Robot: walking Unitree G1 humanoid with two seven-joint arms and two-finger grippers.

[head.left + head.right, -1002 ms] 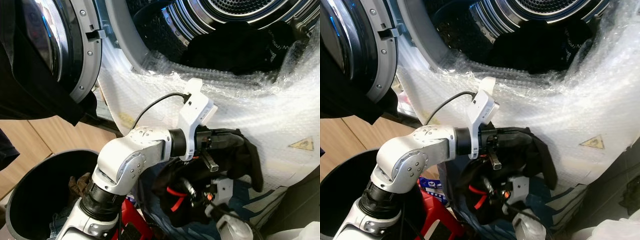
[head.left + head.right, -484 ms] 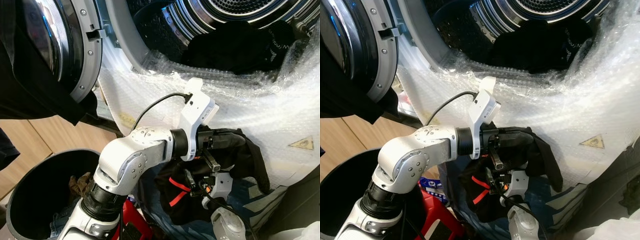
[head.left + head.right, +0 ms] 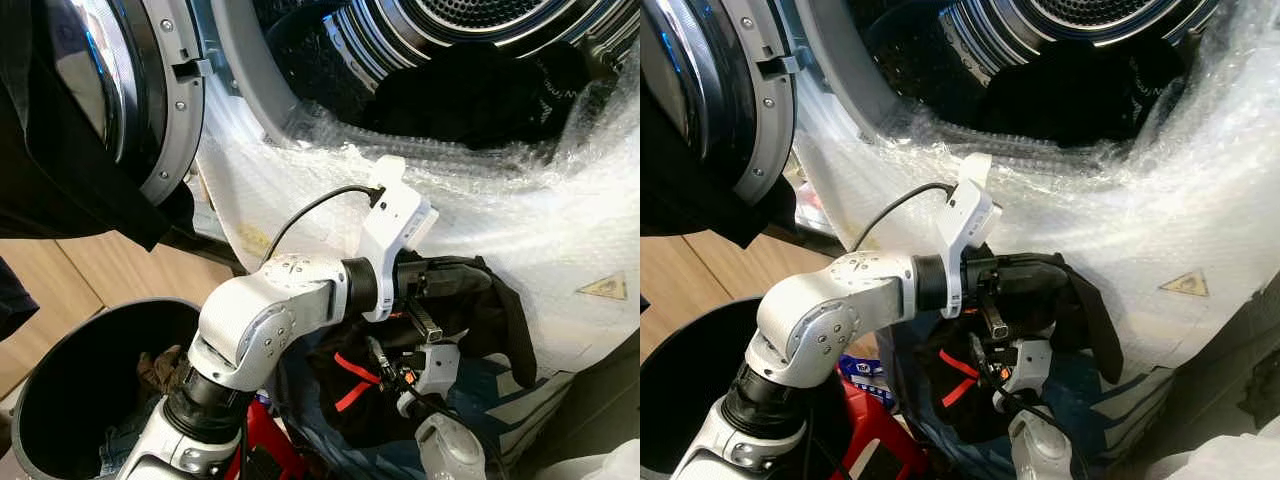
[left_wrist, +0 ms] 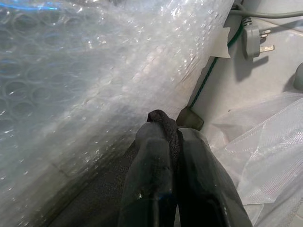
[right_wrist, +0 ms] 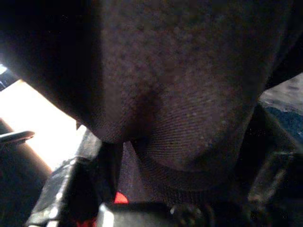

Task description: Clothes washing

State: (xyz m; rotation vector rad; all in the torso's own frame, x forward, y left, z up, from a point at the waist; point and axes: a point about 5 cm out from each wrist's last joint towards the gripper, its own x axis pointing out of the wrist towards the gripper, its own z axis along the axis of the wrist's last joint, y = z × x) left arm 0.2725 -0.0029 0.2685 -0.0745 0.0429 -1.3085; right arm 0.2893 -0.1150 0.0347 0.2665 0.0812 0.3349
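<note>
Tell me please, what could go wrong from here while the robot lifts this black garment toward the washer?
1. The left gripper pinches just a thin fold of the black garment, so it may slip out.
2. The garment's loose end hangs low and could snag on the bubble wrap below the drum opening.
3. The right gripper sits in the cloth and may tangle.

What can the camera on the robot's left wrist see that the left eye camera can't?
The left wrist view alone shows a grey plug and its cord, and the two black fingers pressed together on a fold of black cloth. The left eye view alone shows the washer drum with dark laundry inside, the open door, the dark bin and the left hand with its silver arm. Both show the bubble wrap and the black cloth.
</note>
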